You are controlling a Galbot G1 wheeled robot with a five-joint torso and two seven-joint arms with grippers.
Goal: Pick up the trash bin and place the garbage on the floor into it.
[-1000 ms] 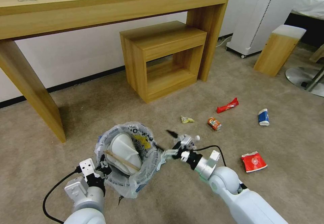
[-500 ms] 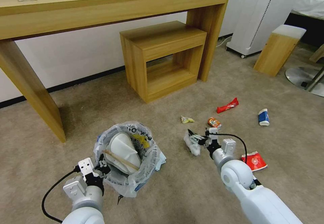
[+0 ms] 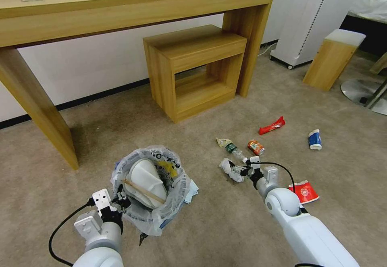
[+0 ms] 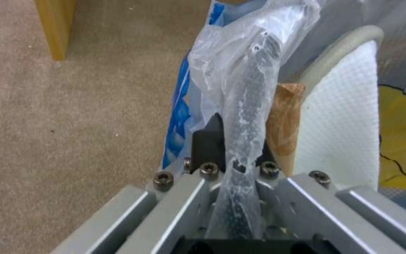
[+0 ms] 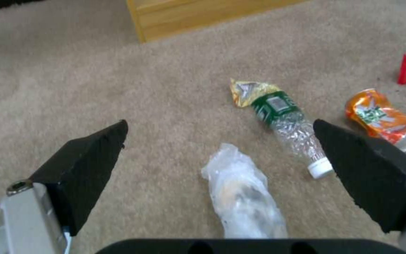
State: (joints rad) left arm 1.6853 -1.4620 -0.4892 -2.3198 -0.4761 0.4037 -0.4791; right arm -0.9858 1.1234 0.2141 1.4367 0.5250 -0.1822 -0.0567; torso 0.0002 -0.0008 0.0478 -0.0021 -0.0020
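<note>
Looks like a furnished room in a home or hotel: beige short-pile carpet (image 3: 121, 138) wall to wall, a long wooden console table (image 3: 121, 13) against a white wall, a matching small side table (image 3: 193, 69) tucked beneath, a wooden stool (image 3: 334, 59), a white standing appliance (image 3: 310, 17) plugged in nearby.

Crinkly plastic bin liner (image 3: 153, 218); short-pile carpet (image 3: 100, 138); matt wood table (image 3: 121, 13).
</note>
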